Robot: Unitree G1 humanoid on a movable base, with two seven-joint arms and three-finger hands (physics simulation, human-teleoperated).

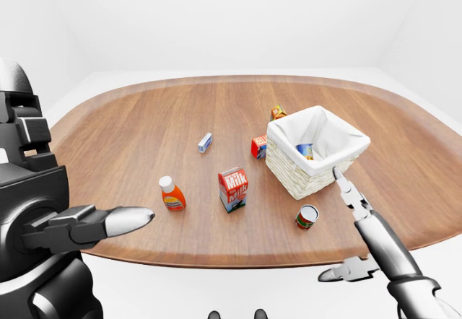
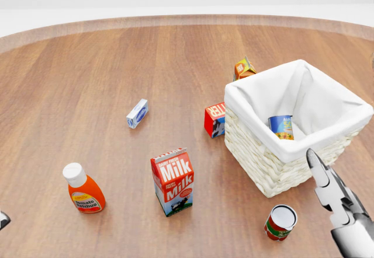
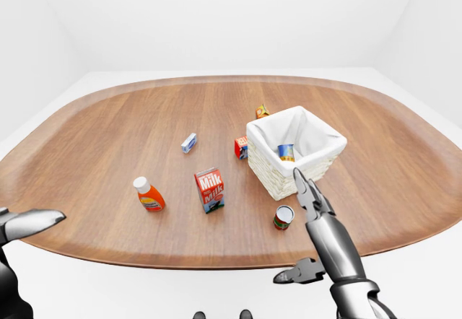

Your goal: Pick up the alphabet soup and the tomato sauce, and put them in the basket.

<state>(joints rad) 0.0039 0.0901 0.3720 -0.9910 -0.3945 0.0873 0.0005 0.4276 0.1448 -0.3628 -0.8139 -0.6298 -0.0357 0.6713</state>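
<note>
Warm brown wood grain across the table (image 2: 105, 71), paler along its rim. Cream woven wicker on the basket (image 2: 263, 164), white cloth lining inside. Blue label with yellow on the can in the basket (image 2: 281, 126). Red-and-green label, white lid on the standing can (image 2: 280, 222). Red and white on the milk carton (image 2: 173, 181). Orange bottle (image 2: 85, 190), white cap. Blue-white small box (image 2: 137, 113). Silver and black on the right hand (image 2: 339, 202).
</note>
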